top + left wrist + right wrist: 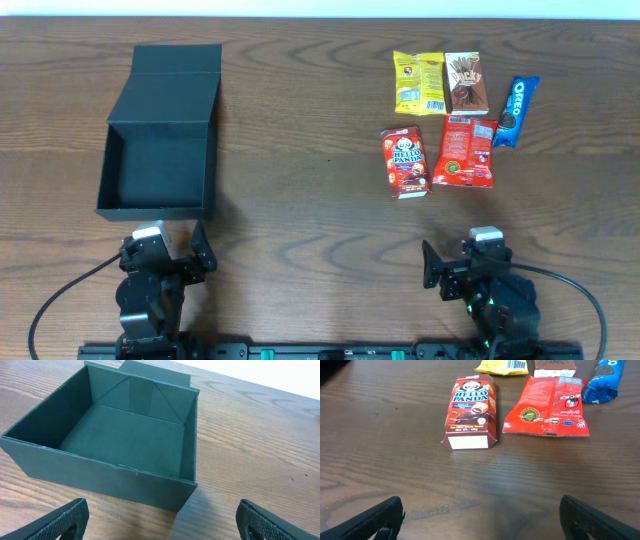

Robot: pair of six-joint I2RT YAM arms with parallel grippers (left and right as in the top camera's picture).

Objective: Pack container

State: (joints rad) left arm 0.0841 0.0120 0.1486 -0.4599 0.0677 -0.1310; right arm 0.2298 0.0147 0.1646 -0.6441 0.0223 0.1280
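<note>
Overhead, the container [160, 165] sits lid-open on the surface [300, 200] at left, 5 snack packets [405, 162] lie close together at right, and the left gripper [162, 521] and right gripper [482, 517] both stand spread wide.

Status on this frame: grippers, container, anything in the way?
Left gripper open, empty, short of the container. Right gripper open, empty, facing the Hello Panda box. Container lid open, nothing inside. No obstruction seen.

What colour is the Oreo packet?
The Oreo packet is blue with white lettering, clearest in the overhead view.
</note>
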